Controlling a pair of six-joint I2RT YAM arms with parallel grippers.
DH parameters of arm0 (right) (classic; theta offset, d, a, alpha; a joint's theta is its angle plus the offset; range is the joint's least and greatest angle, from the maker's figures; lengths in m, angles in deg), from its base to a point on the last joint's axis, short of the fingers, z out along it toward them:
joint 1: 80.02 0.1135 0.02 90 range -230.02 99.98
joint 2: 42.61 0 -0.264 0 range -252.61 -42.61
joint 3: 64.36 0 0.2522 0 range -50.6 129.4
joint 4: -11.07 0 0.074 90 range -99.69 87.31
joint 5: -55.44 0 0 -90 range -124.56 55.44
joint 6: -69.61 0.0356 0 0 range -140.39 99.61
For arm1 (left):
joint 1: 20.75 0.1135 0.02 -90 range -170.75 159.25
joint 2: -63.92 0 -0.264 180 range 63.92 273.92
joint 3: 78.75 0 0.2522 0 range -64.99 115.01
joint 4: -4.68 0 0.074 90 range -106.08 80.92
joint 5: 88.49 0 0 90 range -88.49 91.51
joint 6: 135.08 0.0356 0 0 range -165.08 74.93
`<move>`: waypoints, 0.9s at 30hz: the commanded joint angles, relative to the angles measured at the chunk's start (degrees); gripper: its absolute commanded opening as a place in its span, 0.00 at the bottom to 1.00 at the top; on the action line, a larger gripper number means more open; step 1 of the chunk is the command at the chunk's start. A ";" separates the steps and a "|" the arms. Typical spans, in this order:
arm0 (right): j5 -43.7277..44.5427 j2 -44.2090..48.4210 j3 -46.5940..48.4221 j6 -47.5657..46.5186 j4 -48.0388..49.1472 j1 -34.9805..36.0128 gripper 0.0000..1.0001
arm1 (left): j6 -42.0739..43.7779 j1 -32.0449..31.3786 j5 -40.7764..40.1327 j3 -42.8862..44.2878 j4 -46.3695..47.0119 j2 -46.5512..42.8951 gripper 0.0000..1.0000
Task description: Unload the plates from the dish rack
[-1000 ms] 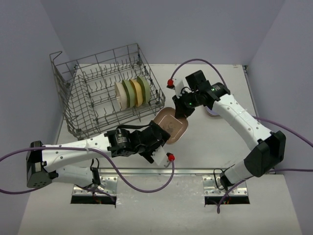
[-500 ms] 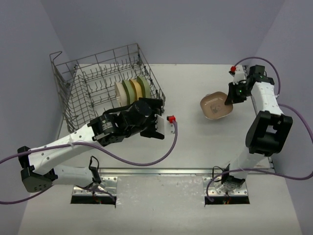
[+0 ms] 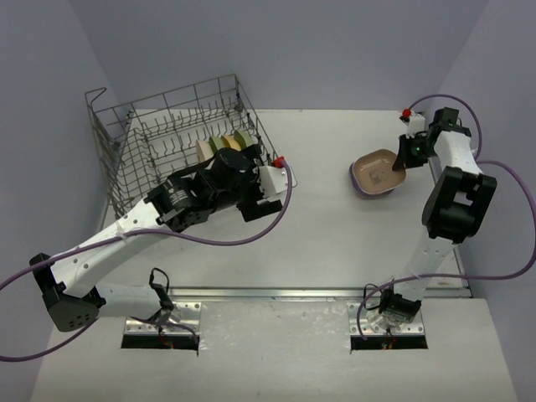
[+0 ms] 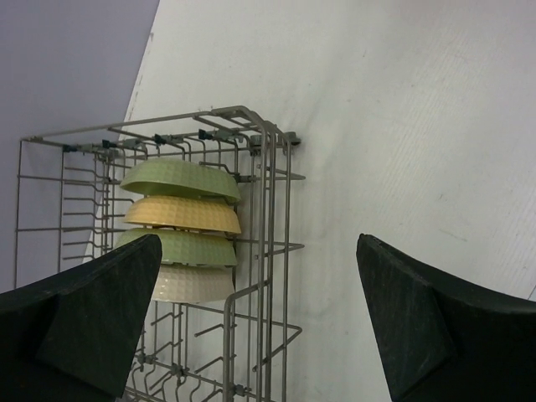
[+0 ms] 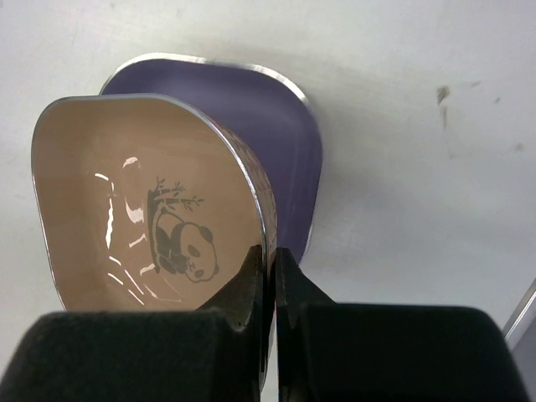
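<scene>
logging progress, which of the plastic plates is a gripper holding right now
The tan rounded-square plate with the panda picture, rim pinched in the right gripper. The lavender plate lies on the table; four others stand in the grey wire dish rack.

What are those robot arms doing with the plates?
They are unloading a dish rack. The right hand is pinching the rim of a tan panda plate, holding it over a lavender plate that lies on the table. The left hand is wide open and empty, near the dish rack, where four plates stand in a row: green, yellow, green and cream.
</scene>
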 commanded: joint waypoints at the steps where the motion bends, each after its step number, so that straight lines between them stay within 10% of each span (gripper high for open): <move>1: -1.57 -2.68 4.73 2.80 4.35 -0.01 0.00 | -3.65 1.76 3.12 2.18 0.67 -0.65 1.00; 27: -0.82 -5.97 -7.23 7.24 11.43 0.39 0.01 | -3.39 2.90 2.77 1.43 0.76 -0.47 1.00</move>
